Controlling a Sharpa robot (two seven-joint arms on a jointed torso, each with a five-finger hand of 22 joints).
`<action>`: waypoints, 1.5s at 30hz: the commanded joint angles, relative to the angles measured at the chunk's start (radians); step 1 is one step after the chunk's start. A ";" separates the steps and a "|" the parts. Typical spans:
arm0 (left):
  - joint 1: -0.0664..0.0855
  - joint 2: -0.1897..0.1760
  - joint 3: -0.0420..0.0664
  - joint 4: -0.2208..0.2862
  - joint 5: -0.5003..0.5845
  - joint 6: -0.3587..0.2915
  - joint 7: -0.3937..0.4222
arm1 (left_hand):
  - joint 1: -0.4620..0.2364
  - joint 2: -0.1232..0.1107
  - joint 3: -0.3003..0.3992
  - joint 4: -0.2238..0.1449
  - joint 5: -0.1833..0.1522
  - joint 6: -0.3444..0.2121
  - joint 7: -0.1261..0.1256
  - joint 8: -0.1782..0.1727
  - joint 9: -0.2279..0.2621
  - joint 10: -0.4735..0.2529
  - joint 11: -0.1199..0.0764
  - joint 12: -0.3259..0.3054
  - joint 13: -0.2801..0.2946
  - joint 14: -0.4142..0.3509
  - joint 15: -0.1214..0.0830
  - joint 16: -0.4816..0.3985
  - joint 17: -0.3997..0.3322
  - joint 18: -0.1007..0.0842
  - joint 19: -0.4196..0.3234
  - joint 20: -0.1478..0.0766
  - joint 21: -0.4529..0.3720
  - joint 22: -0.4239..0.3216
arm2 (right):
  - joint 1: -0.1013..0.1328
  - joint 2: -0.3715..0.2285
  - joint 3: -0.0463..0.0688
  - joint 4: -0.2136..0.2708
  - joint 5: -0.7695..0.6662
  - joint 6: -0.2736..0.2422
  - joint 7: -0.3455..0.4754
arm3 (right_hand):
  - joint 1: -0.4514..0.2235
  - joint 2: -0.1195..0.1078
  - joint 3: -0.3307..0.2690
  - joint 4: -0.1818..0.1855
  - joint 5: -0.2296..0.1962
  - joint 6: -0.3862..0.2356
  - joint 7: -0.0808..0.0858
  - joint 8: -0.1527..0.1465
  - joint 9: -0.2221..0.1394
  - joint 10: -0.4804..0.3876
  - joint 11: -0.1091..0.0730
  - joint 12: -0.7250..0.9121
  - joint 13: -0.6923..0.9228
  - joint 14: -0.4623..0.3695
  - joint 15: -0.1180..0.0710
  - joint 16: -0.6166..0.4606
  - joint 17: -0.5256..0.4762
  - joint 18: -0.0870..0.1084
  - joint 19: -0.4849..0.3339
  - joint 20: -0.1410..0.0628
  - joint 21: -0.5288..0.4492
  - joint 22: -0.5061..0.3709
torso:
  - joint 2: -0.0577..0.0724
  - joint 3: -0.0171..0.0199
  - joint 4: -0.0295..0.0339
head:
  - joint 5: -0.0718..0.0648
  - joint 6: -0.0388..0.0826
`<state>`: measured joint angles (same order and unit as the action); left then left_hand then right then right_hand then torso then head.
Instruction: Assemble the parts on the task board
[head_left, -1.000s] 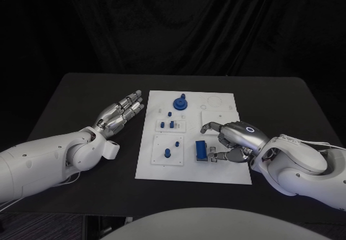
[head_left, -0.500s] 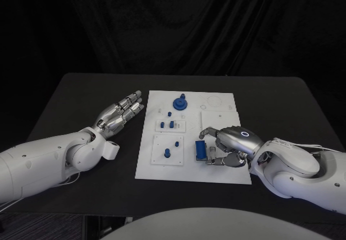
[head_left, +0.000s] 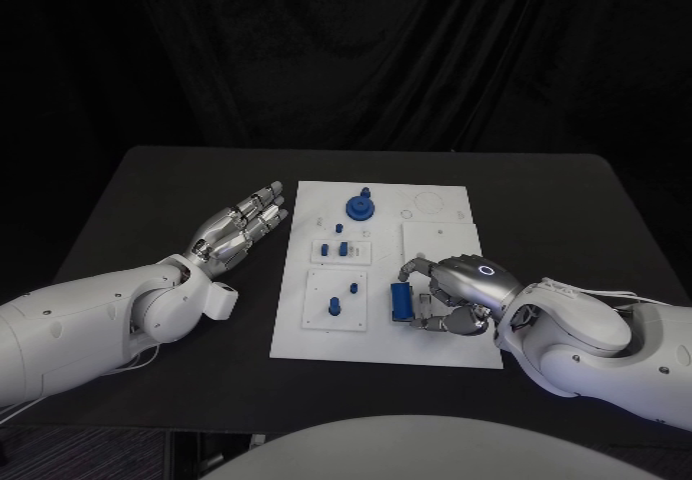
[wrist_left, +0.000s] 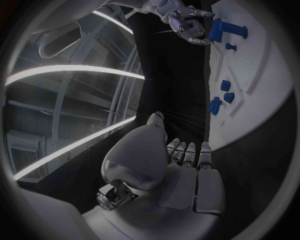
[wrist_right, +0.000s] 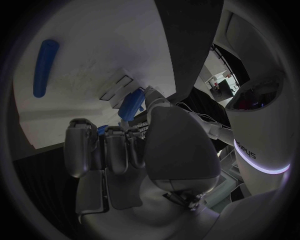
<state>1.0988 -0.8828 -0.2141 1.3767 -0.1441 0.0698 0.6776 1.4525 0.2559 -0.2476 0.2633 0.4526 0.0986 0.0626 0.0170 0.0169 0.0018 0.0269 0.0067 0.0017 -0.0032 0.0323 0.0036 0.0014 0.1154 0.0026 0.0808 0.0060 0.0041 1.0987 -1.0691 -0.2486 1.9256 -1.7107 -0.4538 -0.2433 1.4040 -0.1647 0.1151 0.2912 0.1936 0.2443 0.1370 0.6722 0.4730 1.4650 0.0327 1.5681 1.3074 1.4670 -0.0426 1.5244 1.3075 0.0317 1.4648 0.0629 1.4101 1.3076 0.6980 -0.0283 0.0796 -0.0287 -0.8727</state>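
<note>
Task board (head_left: 433, 345) on the black desk (head_left: 144, 190), with both robot hands.
Right robot hand (head_left: 454, 290) grips the upright blue block (head_left: 400, 300) at the board's near right; left robot hand (head_left: 238, 228) hovers open, fingers extended, left of the board.

task board (head_left: 433, 345): white, flat, mid-table | parts (head_left: 358, 206): blue, several standing in board
</note>
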 joint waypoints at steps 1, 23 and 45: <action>-0.001 0.001 0.001 0.002 -0.001 0.013 0.013 | 0.009 -0.001 0.000 -0.003 0.004 -0.001 0.009 0.001 0.001 -0.002 0.006 -0.007 -0.002 0.003 0.006 -0.004 -0.001 0.004 0.001 0.008 -0.003 0.001 | -0.004 0.003 0.000 -0.003 -0.010 -0.018 -0.025 | -0.006 0.019 0.011 -0.001 0.021 -0.002 0.004 0.012 -0.011 0.106 0.006 0.003 0.263 0.069 0.009 -0.007 0.109 0.008 0.047 0.009 -0.007 0.209 | 0.001 -0.0003 -0.0003 | 0.001 0.000; -0.001 0.002 0.001 0.001 -0.001 0.020 0.007 | 0.009 0.000 0.001 -0.004 0.005 0.000 0.013 0.001 0.001 -0.002 0.011 -0.007 -0.002 0.003 0.007 -0.004 -0.001 0.005 0.002 0.008 -0.002 0.002 | -0.006 0.018 0.000 -0.016 -0.010 -0.003 -0.037 | -0.011 0.051 0.025 -0.017 0.085 0.012 0.005 0.045 -0.055 0.106 0.007 0.003 0.263 0.067 0.011 -0.011 0.101 0.010 0.044 0.011 -0.018 0.206 | -0.001 -0.0003 0.0001 | 0.002 0.000; -0.003 0.002 0.001 0.000 -0.001 0.026 0.002 | 0.010 0.002 0.003 -0.005 0.005 0.000 0.016 0.001 0.001 -0.002 0.013 -0.007 -0.002 0.003 0.008 -0.004 -0.001 0.005 0.002 0.011 -0.002 0.002 | -0.021 0.030 0.000 -0.023 -0.035 -0.040 -0.023 | 0.028 0.050 0.044 -0.069 0.220 0.053 0.002 0.109 -0.101 0.106 0.006 0.003 0.263 0.068 0.010 -0.010 0.102 0.009 0.047 0.010 -0.013 0.209 | 0.000 0.0006 0.0003 | 0.003 0.000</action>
<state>1.0979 -0.8817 -0.2141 1.3754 -0.1442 0.0815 0.6728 1.4525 0.2559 -0.2476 0.2634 0.4519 0.0985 0.0698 0.0170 0.0169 0.0016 0.0338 0.0067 0.0014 0.0005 0.0359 0.0036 0.0010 0.1155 0.0061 0.0843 0.0060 0.0056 1.0832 -1.0395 -0.2461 1.9029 -1.7214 -0.4801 -0.2577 1.4217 -0.1131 0.1572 0.2287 0.4102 0.2891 0.1384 0.7790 0.3707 1.4666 0.0341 1.5681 1.3077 1.4661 -0.0364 1.5178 1.3074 0.0316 1.4669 0.0680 1.3966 1.3074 0.6979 -0.0280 0.0798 -0.0253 -0.8727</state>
